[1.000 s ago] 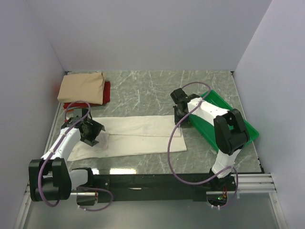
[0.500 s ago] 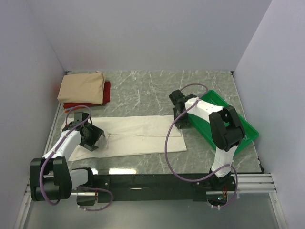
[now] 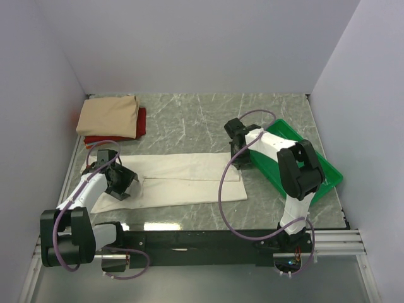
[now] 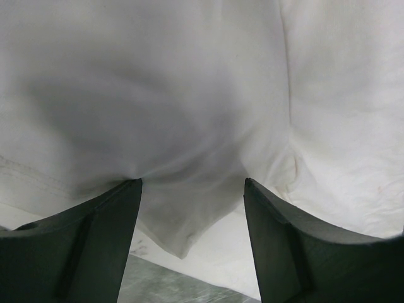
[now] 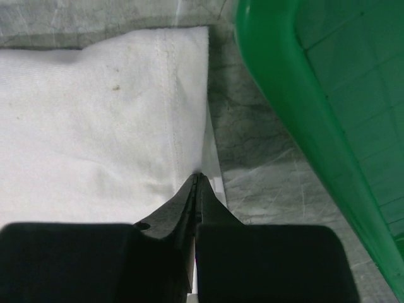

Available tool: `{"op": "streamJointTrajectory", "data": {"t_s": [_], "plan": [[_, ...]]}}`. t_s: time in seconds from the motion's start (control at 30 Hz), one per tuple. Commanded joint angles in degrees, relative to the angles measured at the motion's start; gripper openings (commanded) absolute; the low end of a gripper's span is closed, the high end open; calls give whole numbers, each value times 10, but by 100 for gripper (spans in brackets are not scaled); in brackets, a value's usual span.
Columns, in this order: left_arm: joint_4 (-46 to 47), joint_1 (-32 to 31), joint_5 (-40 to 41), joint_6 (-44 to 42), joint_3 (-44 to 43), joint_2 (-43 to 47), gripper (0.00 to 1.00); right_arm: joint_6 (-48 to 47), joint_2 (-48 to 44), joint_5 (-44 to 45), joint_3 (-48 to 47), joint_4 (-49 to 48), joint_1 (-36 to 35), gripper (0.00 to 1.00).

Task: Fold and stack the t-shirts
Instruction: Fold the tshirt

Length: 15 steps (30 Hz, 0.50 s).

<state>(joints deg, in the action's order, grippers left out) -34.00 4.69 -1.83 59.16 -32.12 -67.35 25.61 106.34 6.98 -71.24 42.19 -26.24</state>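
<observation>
Cream t-shirt (image 3: 189,180), folded into a long band, flat on the counter (image 3: 189,120) beside the green tray (image 5: 278,82), hem end close to the tray's rim but apart from it. Tan t-shirt (image 3: 108,115) already folded and stacked on the red t-shirt (image 3: 140,121), well away from the tray in the far back corner.

Right gripper (image 5: 197,180) closed tight at the hem edge nearest the tray, fingertips together with a sliver of white between them. Probably pinching the top layer, though hard to confirm. Left gripper (image 4: 192,189) at the end of the band farthest from the tray, jaws wide apart, tips down against the cloth with a loose fold bulging between them, nothing clamped yet.

Soft, light, limp cotton: no stiffness, sags wherever unsupported, drags on the counter, layers apt to slide apart. Best taken at hem or corners, both layers together, one grip at each end, then lifted level. Risk of catching only the upper layer and undoing the fold.
</observation>
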Motion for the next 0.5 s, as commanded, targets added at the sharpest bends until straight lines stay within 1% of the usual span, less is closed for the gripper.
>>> {"op": "streamJointTrajectory", "data": {"t_s": [0.0, 0.07, 0.1, 0.17, 0.27, 0.3, 0.37, 0.4, 0.47], "plan": [[2, 3, 16, -17, 11, -6, 72, -5, 2, 19, -29, 5, 10, 0], [-1, 3, 16, -18, 6, -4, 72, -7, 3, 20, -36, 9, 15, 0], [-9, 4, 34, -19, 2, -1, 72, -7, 2, 22, -41, 10, 15, 0], [-13, 4, 42, -19, -8, 12, 72, -10, 2, 22, -43, 14, 18, 0], [-38, 3, 45, -26, -34, 32, 74, -14, 0, 21, -47, 21, 22, 0], [-49, 3, 45, -27, -42, 37, 76, -15, -5, 18, -46, 22, 22, 0], [-63, 3, 42, -31, -64, 56, 78, -23, -12, 4, -45, 22, 22, 6], [-70, 3, 39, -32, -71, 63, 80, -27, -20, -2, -46, 23, 22, 12], [-90, 4, 39, -34, -94, 77, 82, -41, -30, -27, -49, 25, 22, 16]]}}
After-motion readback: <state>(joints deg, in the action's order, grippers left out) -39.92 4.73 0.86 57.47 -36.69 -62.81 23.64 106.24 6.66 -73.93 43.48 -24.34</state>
